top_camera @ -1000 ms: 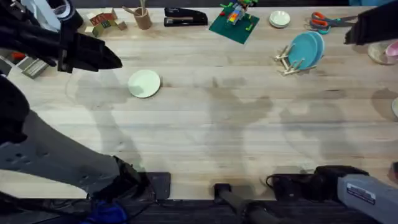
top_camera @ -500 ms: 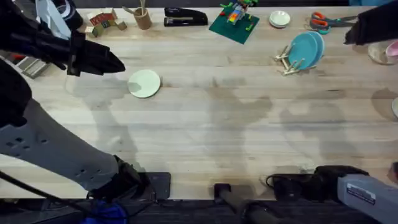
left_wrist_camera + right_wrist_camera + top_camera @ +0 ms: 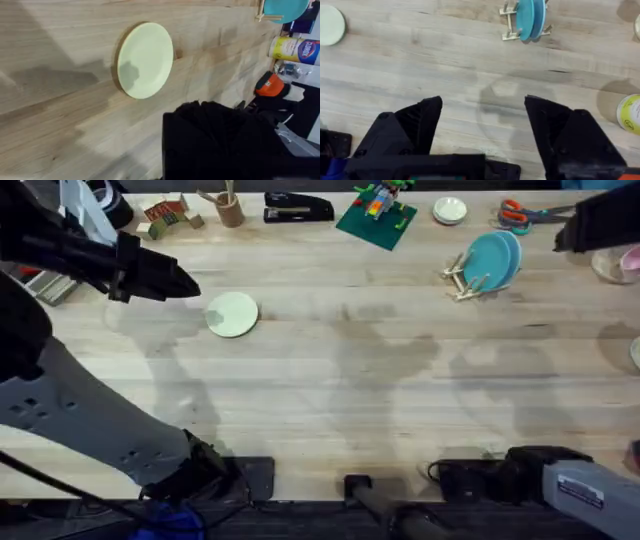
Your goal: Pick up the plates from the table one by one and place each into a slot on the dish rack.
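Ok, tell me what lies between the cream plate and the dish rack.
Bare table, nothing else, in the overhead view, from cream plate to dish rack.

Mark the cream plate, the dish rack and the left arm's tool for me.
cream plate (image 3: 232, 314), overhead view, centre of its face.
dish rack (image 3: 462, 283), overhead view, wooden dowels at its left end, beside the teal plates.
left tool (image 3: 188, 283), overhead view, tip of the dark fingers, just left of the plate.
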